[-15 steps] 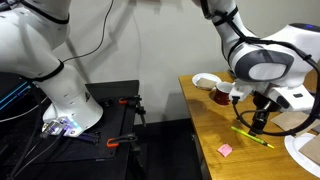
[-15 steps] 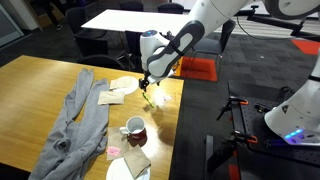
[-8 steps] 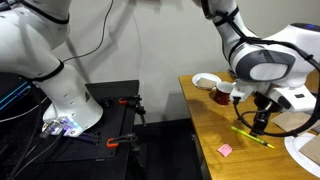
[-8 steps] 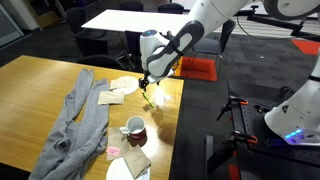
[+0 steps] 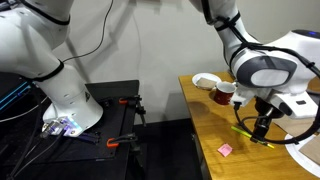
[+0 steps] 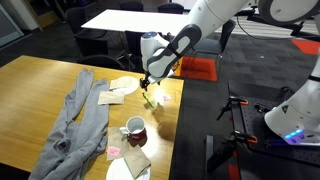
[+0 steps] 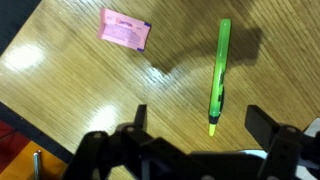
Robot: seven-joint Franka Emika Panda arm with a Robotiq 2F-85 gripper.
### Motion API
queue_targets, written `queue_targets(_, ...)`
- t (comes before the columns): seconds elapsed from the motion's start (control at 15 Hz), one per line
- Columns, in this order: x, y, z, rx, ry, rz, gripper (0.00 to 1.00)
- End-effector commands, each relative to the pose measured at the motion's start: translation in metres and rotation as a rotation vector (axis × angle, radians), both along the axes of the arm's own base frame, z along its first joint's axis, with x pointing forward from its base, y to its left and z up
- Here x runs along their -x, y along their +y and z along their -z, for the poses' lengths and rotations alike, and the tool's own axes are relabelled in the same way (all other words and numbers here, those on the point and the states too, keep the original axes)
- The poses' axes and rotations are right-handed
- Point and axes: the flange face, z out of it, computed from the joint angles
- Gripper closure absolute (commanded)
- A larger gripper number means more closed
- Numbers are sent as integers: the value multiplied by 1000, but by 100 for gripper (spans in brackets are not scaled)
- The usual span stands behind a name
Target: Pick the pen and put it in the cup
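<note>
Plainly, the gripper (image 7: pixel 198 120) is shown spread wide in the wrist view, and nothing is held between its 2 fingers (image 7: pixel 140 116). Its body is blurred and dark along the lower edge, where it is partly cut off. The pen (image 7: pixel 217 72), yellow-green, is laid flat on the wooden table (image 7: pixel 60 95). Its near end lies in the gap between the fingers, closer to the one on the picture's right. That finger does not touch it. A pink sweetener packet (image 7: pixel 125 28) is seen well apart from the pen, near the top of that view.

In an exterior view the gripper (image 5: pixel 262 128) is held low over the pen (image 5: pixel 252 137), part of which is hidden behind the fingers. The sweetener packet (image 5: pixel 226 150) lies near, toward the table's edge. The cup (image 5: pixel 223 93), a dark red mug, is stood upright further back, just beside a white shallow bowl (image 5: pixel 205 80). What either one holds cannot be made out.

In an exterior view the gripper (image 6: pixel 146 82) and the pen (image 6: pixel 148 100) are too small for the fingers to be told apart. The cup (image 6: pixel 133 128) is seen with its white interior, but its contents are unclear. A grey cloth (image 6: pixel 85 112) is draped over the table beside it.
</note>
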Motion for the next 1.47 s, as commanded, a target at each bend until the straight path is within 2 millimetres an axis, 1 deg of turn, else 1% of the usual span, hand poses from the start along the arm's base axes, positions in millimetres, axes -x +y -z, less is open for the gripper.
queue_targets(0.0, -16, -1, 5, -9, -21, 7, 0)
queue_targets(0.33, -32, 3, 17, -30, -5, 0, 0)
queue_targets(0.87, -54, 13, 43, -47, -3, -15, 0)
queue_targets(1.4, -62, 19, 67, -47, -7, -24, 0)
